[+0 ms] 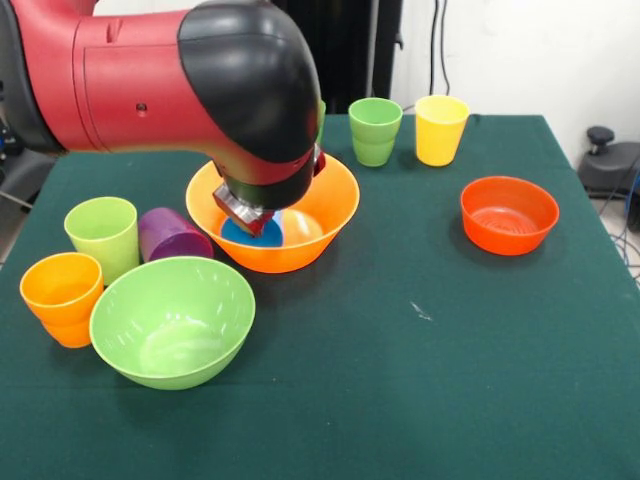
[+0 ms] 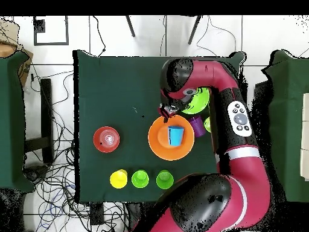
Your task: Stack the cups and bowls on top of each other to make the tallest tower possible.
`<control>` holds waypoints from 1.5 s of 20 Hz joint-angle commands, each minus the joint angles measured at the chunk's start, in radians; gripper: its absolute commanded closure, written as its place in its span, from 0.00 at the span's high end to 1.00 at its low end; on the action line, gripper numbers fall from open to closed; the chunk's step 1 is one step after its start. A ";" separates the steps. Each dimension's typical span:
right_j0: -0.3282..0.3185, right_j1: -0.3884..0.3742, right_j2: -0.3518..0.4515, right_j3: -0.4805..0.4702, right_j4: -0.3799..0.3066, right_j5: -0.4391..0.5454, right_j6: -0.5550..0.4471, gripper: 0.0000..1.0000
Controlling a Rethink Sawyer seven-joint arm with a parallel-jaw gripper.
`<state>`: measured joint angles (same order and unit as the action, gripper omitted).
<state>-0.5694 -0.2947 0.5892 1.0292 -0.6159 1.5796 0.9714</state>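
Observation:
A large orange bowl (image 1: 300,255) stands left of the table's middle, and a blue cup (image 1: 250,233) lies tilted inside it. My gripper (image 1: 245,212) hangs at the bowl's near rim, just above the blue cup, and the arm's black wrist hides most of it. In the overhead view the gripper (image 2: 168,111) is at the edge of the orange bowl (image 2: 158,148), next to the blue cup (image 2: 175,135). A lime bowl (image 1: 172,320) stands at the front left. A purple cup (image 1: 172,235) lies on its side between a lime cup (image 1: 103,235) and the orange bowl.
An orange cup (image 1: 62,298) stands at the far left edge. A darker green cup (image 1: 375,130) and a yellow cup (image 1: 440,128) stand at the back. A red-orange bowl (image 1: 508,213) sits at the right. The overhead view shows another green cup (image 2: 164,179).

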 commanded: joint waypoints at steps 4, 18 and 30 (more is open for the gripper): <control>0.001 0.080 0.047 -0.024 -0.097 -0.129 -0.359 1.00; 0.036 0.068 0.036 -0.042 -0.097 -0.039 -0.325 1.00; 0.038 0.060 0.030 -0.025 -0.093 -0.043 -0.301 1.00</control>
<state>-0.5555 -0.2589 0.6016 1.0183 -0.6360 1.5504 0.9714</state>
